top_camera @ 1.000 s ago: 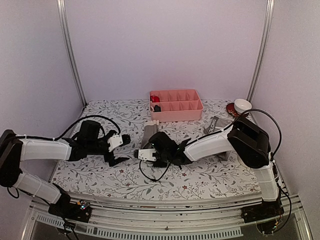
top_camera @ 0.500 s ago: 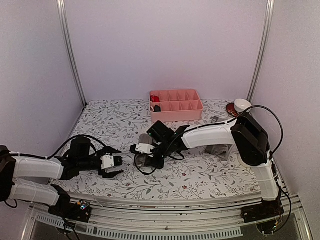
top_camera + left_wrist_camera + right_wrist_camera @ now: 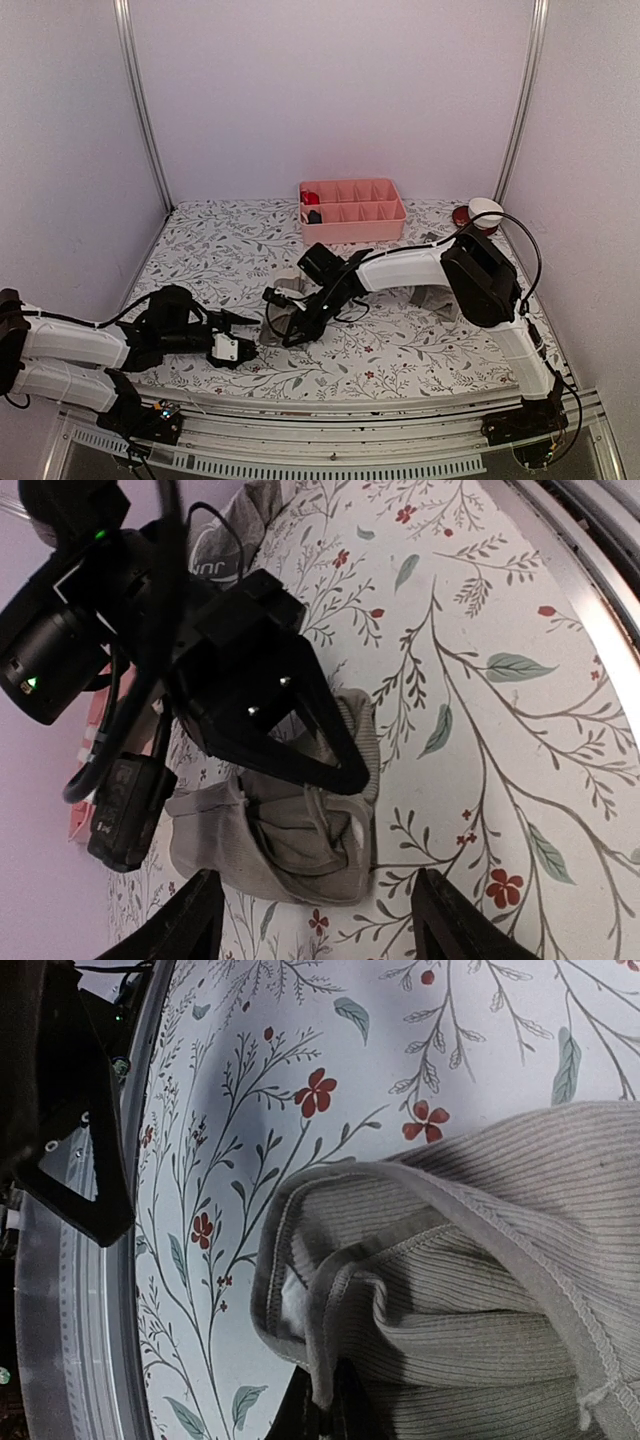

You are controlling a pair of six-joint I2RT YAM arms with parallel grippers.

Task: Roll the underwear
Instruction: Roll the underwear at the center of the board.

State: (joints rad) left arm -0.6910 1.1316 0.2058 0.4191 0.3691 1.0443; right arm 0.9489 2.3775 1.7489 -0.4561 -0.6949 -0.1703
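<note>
Grey briefs (image 3: 289, 285) lie bunched near the middle of the floral table (image 3: 200, 250). A pink tray (image 3: 352, 212) sits well behind them, and the boxer-briefs (image 3: 428, 297) are largely hidden by the right arm. The right gripper (image 3: 278, 327), stretched across to the left, pinches a fold of the briefs. The left gripper (image 3: 248, 338) is held low and near the briefs with its fingers spread, and it touches nothing.
</note>
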